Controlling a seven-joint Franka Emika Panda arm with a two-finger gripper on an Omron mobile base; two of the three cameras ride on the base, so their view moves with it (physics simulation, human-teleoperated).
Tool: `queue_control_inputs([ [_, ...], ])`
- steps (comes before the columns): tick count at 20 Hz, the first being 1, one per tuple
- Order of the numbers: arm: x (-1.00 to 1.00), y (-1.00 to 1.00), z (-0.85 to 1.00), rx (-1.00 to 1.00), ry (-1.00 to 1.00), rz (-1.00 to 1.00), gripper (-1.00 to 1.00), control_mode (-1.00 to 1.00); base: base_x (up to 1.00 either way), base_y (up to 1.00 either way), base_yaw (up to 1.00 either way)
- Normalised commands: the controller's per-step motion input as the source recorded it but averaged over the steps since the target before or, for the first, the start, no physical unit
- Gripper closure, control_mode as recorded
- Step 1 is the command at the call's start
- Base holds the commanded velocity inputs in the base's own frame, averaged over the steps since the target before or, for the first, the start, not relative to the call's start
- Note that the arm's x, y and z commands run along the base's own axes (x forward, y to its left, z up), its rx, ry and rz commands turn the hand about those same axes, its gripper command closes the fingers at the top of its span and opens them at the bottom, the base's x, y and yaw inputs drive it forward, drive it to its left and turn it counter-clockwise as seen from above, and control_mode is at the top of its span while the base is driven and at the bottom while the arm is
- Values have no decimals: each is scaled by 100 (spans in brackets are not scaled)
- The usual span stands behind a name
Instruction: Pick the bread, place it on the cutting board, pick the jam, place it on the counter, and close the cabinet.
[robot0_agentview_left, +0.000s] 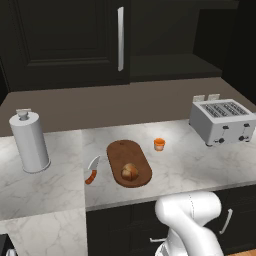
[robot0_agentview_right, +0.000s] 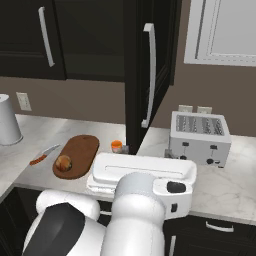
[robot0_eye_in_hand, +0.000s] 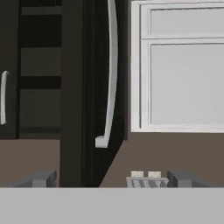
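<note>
The bread (robot0_agentview_left: 130, 171) (robot0_agentview_right: 63, 162) lies on the near end of the dark oval cutting board (robot0_agentview_left: 122, 150) (robot0_agentview_right: 82, 147). Just right of the board, the jam (robot0_agentview_left: 159, 144) (robot0_agentview_right: 116, 146) stands upright on the marble counter (robot0_agentview_left: 180, 165) (robot0_agentview_right: 230, 185). The black cabinet (robot0_agentview_left: 65, 35) has its left door shut, while its right door (robot0_agentview_right: 145, 65) (robot0_eye_in_hand: 74, 87) stands swung out, edge-on, with its silver handle (robot0_eye_in_hand: 109, 74) showing. My gripper (robot0_eye_in_hand: 113, 180) (robot0_agentview_right: 146, 151) is open and holds nothing. It is level, above the counter's front edge, and points at that open door.
An orange-handled knife (robot0_agentview_left: 91, 172) (robot0_agentview_right: 44, 154) lies left of the board. A paper towel roll (robot0_agentview_left: 30, 141) stands at the far left. A toaster (robot0_agentview_left: 222, 121) (robot0_agentview_right: 200, 138) sits on the right below a window (robot0_agentview_right: 225, 30) (robot0_eye_in_hand: 183, 65). The cabinet's open shelf (robot0_agentview_left: 170, 65) is bare.
</note>
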Motion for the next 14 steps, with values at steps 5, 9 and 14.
queue_control_inputs([
  [5, 27, -15, -7, 0, 0, 9, -100, -100, 0, 0, 0],
  [9, 28, -15, -7, 0, -2, 8, -100, -100, 0, 0, 0],
  [14, 33, -17, -9, 0, -4, 5, -100, -100, 0, 0, 0],
])
